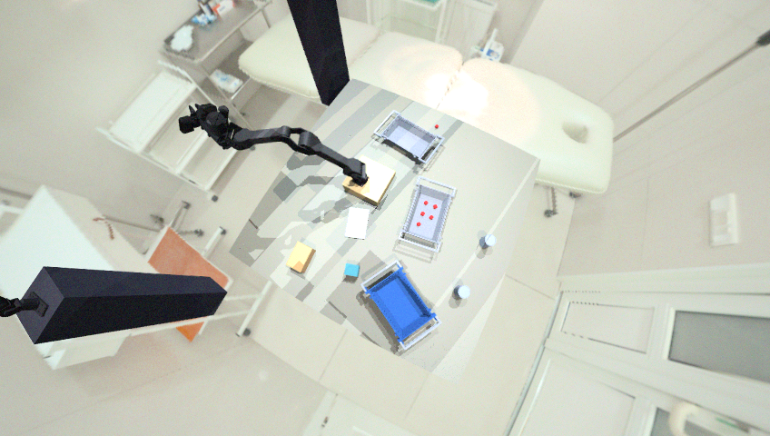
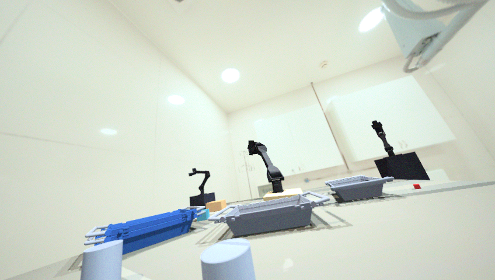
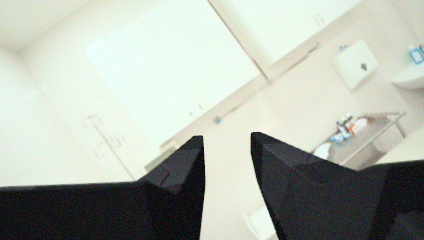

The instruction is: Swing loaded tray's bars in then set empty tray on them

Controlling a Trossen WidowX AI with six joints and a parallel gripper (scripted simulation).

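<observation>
The loaded grey tray (image 1: 429, 232) (image 2: 269, 220) stands right of the table's middle with several small red blocks (image 1: 430, 217) inside. Its two wire bars (image 1: 435, 183) (image 1: 418, 246) are swung out over its ends. The empty grey tray (image 1: 408, 141) (image 2: 357, 189) lies beyond it at the far side of the table. My gripper (image 1: 188, 123) (image 2: 250, 143) (image 3: 227, 143) is raised high off the table's left side, far from both trays, pointing at the room. Its fingers stand close together with nothing between them.
A blue tray (image 1: 399, 305) (image 2: 149, 225) lies at the near end. Two pale cylinders (image 1: 488, 240) (image 1: 460, 292) stand by the right edge. A tan block (image 1: 301, 256), a cyan block (image 1: 351, 269), a white card (image 1: 357, 222) and a loose red block (image 1: 436, 126) lie about.
</observation>
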